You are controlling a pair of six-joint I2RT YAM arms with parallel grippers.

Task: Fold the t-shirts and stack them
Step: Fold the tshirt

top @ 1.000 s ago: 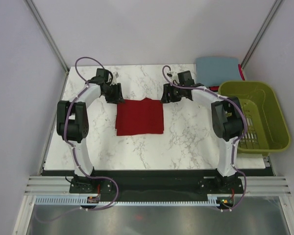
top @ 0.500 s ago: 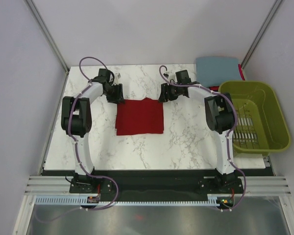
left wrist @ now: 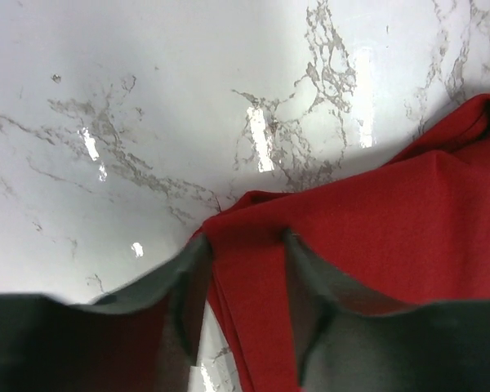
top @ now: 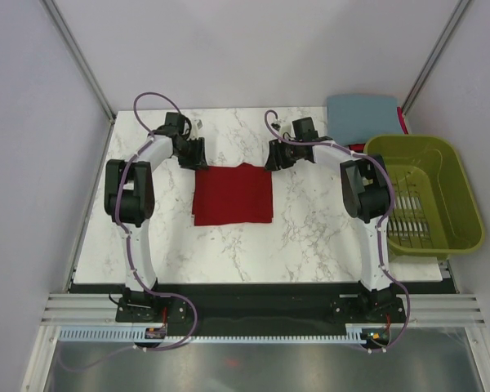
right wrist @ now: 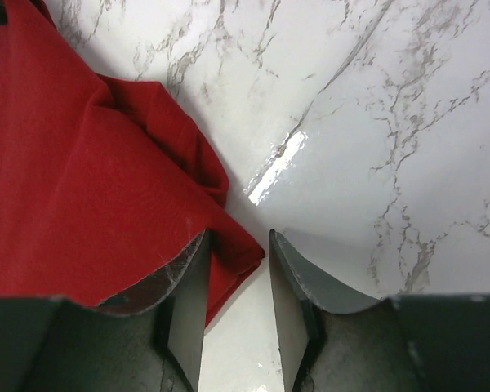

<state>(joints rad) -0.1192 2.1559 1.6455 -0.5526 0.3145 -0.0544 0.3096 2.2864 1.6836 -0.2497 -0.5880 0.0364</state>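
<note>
The dark red t-shirt lies folded into a near-square pad on the marble desk, a little above the centre of the top view, with its upper edge slightly rumpled. The left fingers sit at its upper left corner and the right fingers at its upper right corner. Both arms reach up the frame from their bases at the bottom.

In the left wrist view the left fingers stand apart, and the red corner lies flat in the gap between them, not pinched. In the right wrist view the right fingers are apart too. The pointed corner of the cloth pokes into the gap against the finger on the frame's left, and bare desk shows in the rest of the gap.

The slate blue-grey t-shirt lies folded at the upper right of the top view, well apart from the red one. Just below it, at the right edge, the olive-green slatted basket stands on the desk.
</note>
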